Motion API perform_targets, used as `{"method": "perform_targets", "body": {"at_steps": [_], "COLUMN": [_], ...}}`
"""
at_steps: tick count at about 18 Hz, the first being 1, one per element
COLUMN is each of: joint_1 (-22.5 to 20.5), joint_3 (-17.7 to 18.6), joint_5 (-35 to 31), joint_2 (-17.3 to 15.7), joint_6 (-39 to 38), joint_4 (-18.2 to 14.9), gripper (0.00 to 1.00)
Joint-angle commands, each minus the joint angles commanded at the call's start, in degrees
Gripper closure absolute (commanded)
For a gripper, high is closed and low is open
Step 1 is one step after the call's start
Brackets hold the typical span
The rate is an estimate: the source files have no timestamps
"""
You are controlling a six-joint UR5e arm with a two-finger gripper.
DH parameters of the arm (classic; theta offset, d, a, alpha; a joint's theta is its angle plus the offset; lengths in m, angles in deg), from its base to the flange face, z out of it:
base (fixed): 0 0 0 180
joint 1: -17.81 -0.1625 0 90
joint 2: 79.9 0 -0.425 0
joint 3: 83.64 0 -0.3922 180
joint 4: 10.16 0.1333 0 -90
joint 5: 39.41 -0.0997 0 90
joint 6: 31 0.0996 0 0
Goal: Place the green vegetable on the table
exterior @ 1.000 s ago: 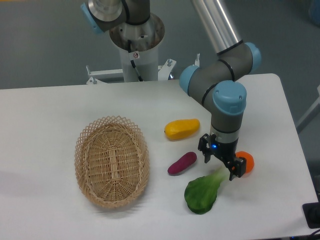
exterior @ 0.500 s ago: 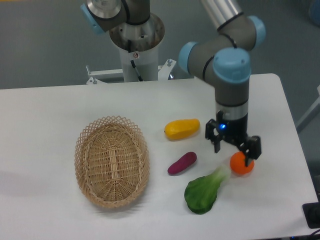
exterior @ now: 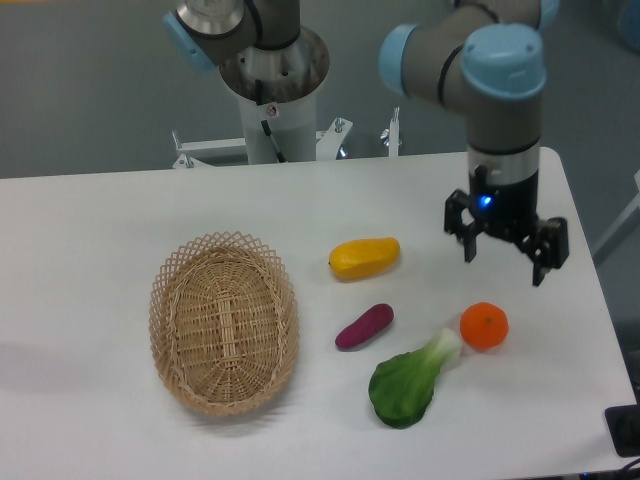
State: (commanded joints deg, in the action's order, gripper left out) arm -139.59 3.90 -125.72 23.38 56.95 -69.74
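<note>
— Since a second ago your gripper (exterior: 505, 262) has climbed away from the green vegetable (exterior: 409, 380) and now hangs above the orange (exterior: 484, 325), apart from it. Do you see anything between the fingers?

— No. You have the fingers spread wide with nothing held; a blue light glows on the gripper body.

— Where does the green vegetable lie?

— You'll find it flat on the table (exterior: 100, 230), just left of the orange, with its pale stalk pointing toward the orange and nearly touching it, and its dark leaf spreading down and away.

— What else sits around the orange?

— To its left you have the purple piece (exterior: 364, 326); up and left of it, the yellow fruit (exterior: 364, 257). Far left of the orange stands the wicker basket (exterior: 224, 322), well apart from everything else.
</note>
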Motion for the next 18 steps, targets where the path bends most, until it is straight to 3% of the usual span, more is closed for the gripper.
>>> {"method": "perform_targets", "body": {"at_steps": [5, 18], "joint_1": [-4.0, -4.8], "joint_3": [0.1, 0.5], "joint_5": [1.8, 3.7], "joint_2": [-2.0, -2.6], "joint_6": [8.2, 8.1], "joint_4": [-4.1, -4.0], "gripper": [0.0, 0.0]}}
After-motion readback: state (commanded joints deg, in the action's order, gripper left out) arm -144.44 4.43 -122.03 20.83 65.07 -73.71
